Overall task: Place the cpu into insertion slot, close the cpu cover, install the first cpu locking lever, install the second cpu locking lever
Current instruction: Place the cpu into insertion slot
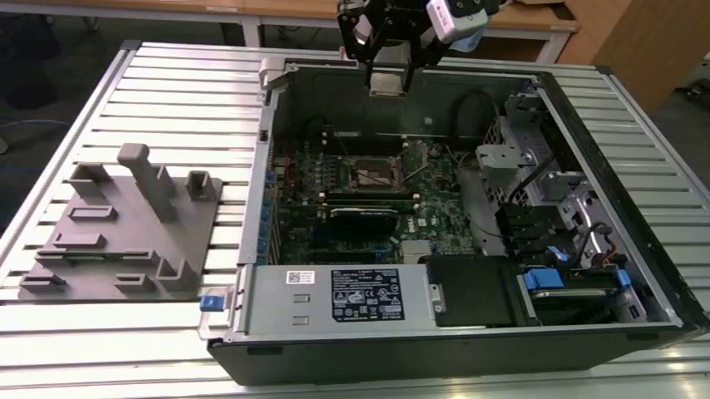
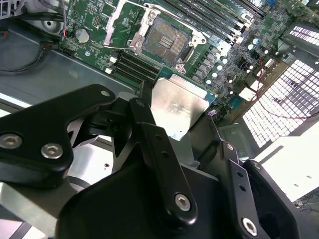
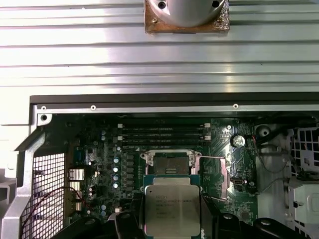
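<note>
Cpu clamped in your gripper, high over the open case.

From the exterior view's left: the grey fixture (image 1: 122, 220) sits on the table (image 1: 166, 91), then comes the case (image 1: 332, 307), with the slot (image 1: 375, 172) bare at mid-board and your gripper (image 1: 387, 73) well above the far wall. The fingers (image 2: 149, 134) are closed on two opposite edges of the cpu (image 3: 172, 209), its metal top towards both wrist cameras. Treat it as light, stiff and thin, probably slick on that smooth lid and fragile underneath. The edge hold looks right.
</note>
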`<state>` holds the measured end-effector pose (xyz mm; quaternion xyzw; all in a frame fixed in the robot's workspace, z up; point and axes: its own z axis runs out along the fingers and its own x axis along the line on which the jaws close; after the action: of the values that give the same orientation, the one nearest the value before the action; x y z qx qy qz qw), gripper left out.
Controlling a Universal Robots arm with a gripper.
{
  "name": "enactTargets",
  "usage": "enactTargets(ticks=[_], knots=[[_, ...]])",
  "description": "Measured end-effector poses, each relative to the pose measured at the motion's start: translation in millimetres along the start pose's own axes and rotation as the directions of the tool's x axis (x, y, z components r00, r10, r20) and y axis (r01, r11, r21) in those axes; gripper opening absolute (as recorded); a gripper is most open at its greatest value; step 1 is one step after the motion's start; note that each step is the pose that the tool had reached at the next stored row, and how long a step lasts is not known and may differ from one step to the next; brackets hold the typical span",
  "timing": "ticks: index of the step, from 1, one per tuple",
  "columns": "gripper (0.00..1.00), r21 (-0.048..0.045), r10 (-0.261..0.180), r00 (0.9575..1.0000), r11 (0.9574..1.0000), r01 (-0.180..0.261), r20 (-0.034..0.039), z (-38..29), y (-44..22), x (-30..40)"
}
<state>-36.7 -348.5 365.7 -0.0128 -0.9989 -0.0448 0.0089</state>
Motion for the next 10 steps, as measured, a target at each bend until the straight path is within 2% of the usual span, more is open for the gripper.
enactTargets(ticks=[10], knots=[[0.54, -0.0004, 0.0, 1.0, 1.0, 0.0, 0.0001, 0.6, 0.0, 0.0]])
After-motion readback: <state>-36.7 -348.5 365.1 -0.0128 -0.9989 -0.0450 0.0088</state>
